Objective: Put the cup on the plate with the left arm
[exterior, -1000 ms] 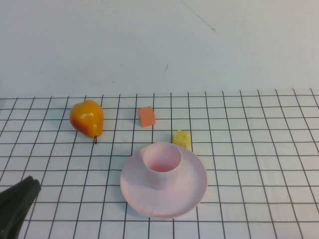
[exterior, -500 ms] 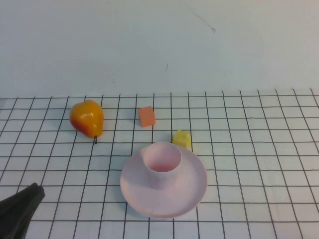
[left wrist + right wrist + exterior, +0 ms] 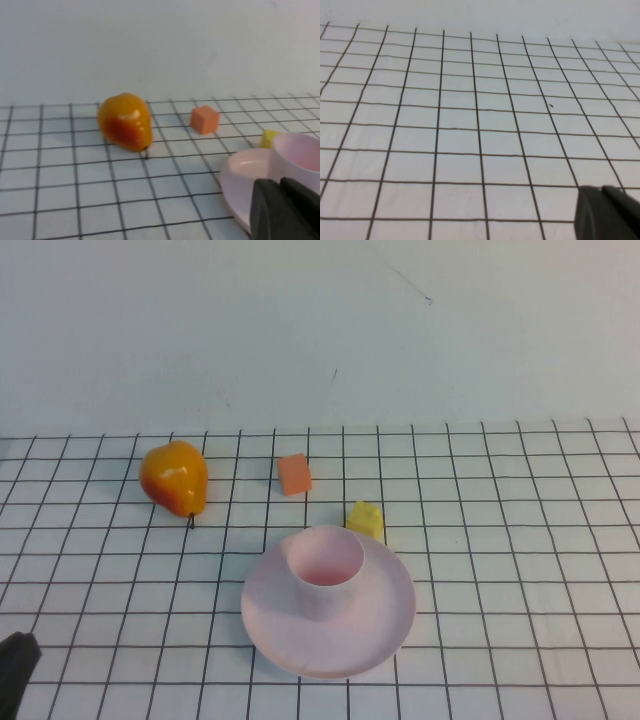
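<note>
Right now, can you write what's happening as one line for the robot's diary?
cup: upright on plate | left end effector: near-left table edge, holds nothing | right end effector: over bare grid | pear, two blocks: off plate

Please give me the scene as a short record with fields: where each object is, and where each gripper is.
cup: upright on the plate
plate: on the grid table
pear: far left of the plate
orange cube: behind the plate
yellow piece: by the plate's far rim
left gripper: near left corner, holding nothing
right gripper: over bare grid

Cup point(image 3: 326, 570) upright on plate point(image 3: 385, 625), left hand point(image 3: 14, 672) at near-left corner
</note>
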### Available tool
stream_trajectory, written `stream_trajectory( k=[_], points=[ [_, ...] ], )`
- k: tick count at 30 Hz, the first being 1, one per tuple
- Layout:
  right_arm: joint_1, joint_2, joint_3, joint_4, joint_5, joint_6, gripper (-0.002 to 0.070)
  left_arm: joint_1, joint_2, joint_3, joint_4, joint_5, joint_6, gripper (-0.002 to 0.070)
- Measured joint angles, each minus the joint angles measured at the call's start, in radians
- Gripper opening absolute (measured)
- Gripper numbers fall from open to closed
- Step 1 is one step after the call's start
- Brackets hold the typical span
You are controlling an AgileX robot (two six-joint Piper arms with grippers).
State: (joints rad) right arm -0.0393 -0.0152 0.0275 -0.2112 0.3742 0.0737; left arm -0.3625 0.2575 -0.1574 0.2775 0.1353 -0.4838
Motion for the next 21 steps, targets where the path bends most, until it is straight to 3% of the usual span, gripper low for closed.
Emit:
stream_trajectory(
  k=[3, 9, 21],
  points=[
    [0.0, 0.0, 0.0, 0.0, 0.0, 0.0, -0.0002, 0.108, -0.026, 0.031, -0.03, 0.005, 0.0, -0.0001],
    [0.0, 0.0, 0.0, 0.0, 0.0, 0.0, -0.0002, 0.229, -0.114, 0.16, -0.039, -0.085, 0.0, -0.0001],
    [0.0, 0.0, 0.0, 0.0, 0.0, 0.0, -0.0002, 0.243, -0.264, 0.185, -0.104, 0.054, 0.135, -0.0001]
  ],
)
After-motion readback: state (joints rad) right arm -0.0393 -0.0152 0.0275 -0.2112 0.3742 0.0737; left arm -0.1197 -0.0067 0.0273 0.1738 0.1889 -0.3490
